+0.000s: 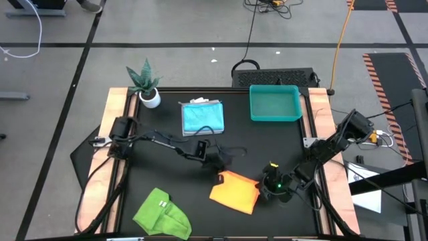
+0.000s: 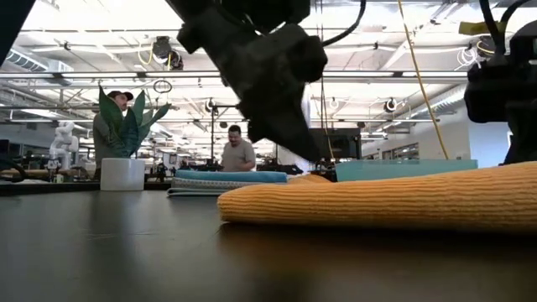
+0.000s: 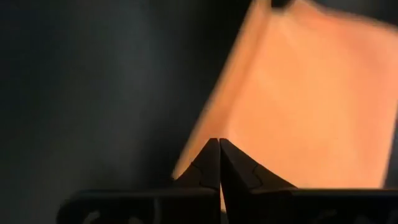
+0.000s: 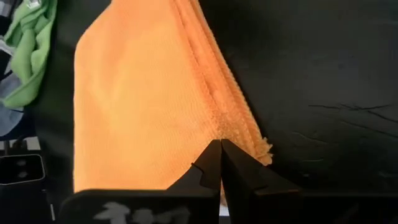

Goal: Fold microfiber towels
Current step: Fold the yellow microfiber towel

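The yellow-orange towel (image 1: 235, 192) lies folded in several layers on the black table, near its front edge. My right gripper (image 4: 221, 143) is shut at the towel's right side. My left gripper (image 3: 219, 142) is shut at the towel's far left corner (image 1: 223, 176); in the low view its tips (image 2: 312, 159) hang just over the cloth. A lime green towel (image 1: 160, 214) lies crumpled at the front left. Light blue towels (image 1: 202, 117) lie stacked flat at the back. My right gripper's shut fingertips meet on the orange towel's stacked, layered edge (image 4: 231, 134), near one corner (image 4: 264, 155). They come slanting down from the table's right side. Whether a layer is between them, and how many, does not show. The towel lies flat on the table. My left gripper: I cannot tell whether its shut tips touch the towel's far left corner.
A teal tray (image 1: 275, 117) stands at the back right and a potted plant (image 1: 146, 86) at the back left. Bare black tabletop (image 1: 281, 144) lies between the tray and the orange towel. People stand in the room beyond the table.
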Robot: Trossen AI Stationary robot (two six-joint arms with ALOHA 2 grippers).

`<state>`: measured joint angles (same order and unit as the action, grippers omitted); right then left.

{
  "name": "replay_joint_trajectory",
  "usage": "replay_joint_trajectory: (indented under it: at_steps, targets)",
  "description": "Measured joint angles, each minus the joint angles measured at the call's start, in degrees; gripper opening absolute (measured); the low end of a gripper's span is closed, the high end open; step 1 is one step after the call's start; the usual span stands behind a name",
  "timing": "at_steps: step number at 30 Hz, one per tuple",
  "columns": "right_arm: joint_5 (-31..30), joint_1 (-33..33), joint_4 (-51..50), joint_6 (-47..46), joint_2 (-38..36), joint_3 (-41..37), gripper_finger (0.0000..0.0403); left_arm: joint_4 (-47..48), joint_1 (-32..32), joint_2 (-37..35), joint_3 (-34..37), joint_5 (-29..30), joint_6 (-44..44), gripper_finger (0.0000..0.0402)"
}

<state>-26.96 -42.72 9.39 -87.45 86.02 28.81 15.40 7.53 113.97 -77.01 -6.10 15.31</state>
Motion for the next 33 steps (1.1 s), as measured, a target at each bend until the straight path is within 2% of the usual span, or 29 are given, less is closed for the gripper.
replay_joint_trajectory:
  at_steps: [7, 9, 13, 18, 27, 33]
  targets:
    - [-0.6, 1.4, -0.9, 2.9, 0.0, -0.1, 0.0000, -1.2, -1.9, 1.0, 0.1, 0.5, 0.2, 0.0001]
    - [-1.7, 1.5, -1.0, 4.5, -0.2, -0.1, 0.0000, -2.7, -1.8, 0.7, 0.0, -1.0, 0.3, 0.0001]
    - [-3.6, 1.5, -1.2, 6.7, -2.3, -0.1, 0.0000, -3.9, 0.5, 0.2, -0.1, -3.7, -1.2, 0.0001]
    - [-4.7, 1.5, -0.6, 9.2, -5.2, -0.1, 0.0000, -2.3, 2.4, 1.2, 0.0, -2.7, -3.5, 0.0001]
    - [1.8, 2.2, 1.0, 9.6, -2.5, -0.1, 0.0000, -0.5, 0.2, 2.8, 0.1, -0.8, -3.6, 0.0000]
    - [2.8, 2.5, -4.4, 7.7, -2.4, -0.1, 0.0000, 1.1, -0.3, 3.7, 0.1, 2.9, -2.5, 0.0000]
